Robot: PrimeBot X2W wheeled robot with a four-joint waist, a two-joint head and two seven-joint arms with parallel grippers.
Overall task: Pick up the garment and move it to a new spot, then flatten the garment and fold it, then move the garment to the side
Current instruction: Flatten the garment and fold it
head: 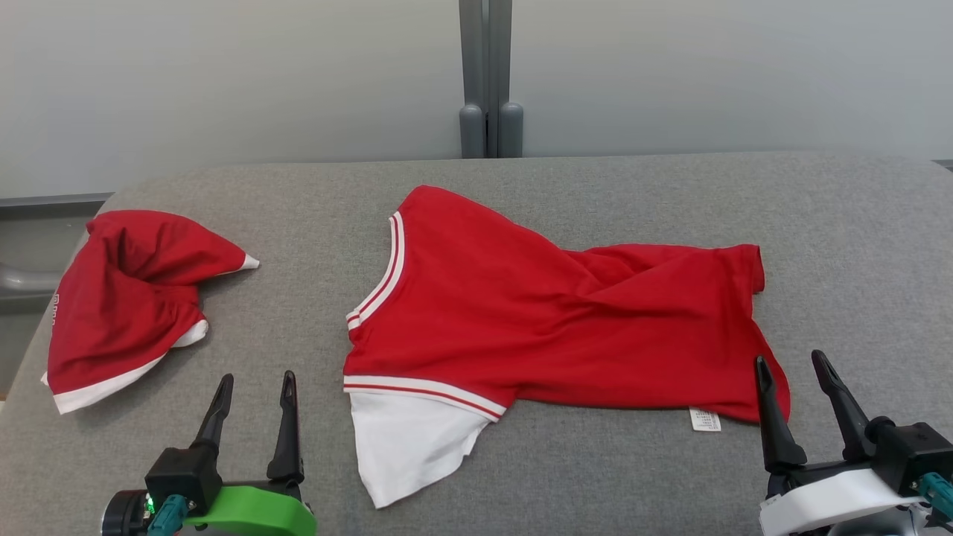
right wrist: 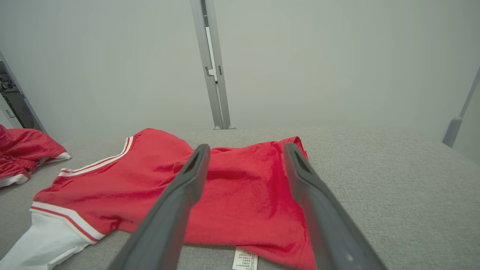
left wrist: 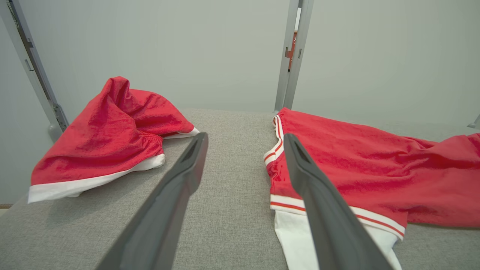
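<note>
I see the red T-shirt [head: 551, 320] lying rumpled and part twisted on the grey bench [head: 595, 484], between my two grippers and stretching ahead of them. Its hem end sits just ahead of the right gripper [head: 788, 359], with the white care label [head: 704, 419] just to that gripper's inner side. Its white sleeve [head: 406, 447] and striped collar [head: 380, 286] lie just beside the left gripper [head: 257, 377], on its inner side. Both grippers have their fingers spread apart and hold nothing. The right one's inner finger overlaps the hem corner in the head view, and I cannot tell if it touches. A second red garment [head: 126, 298] with white trim sits bunched ahead of the left gripper, on its outer side.
</note>
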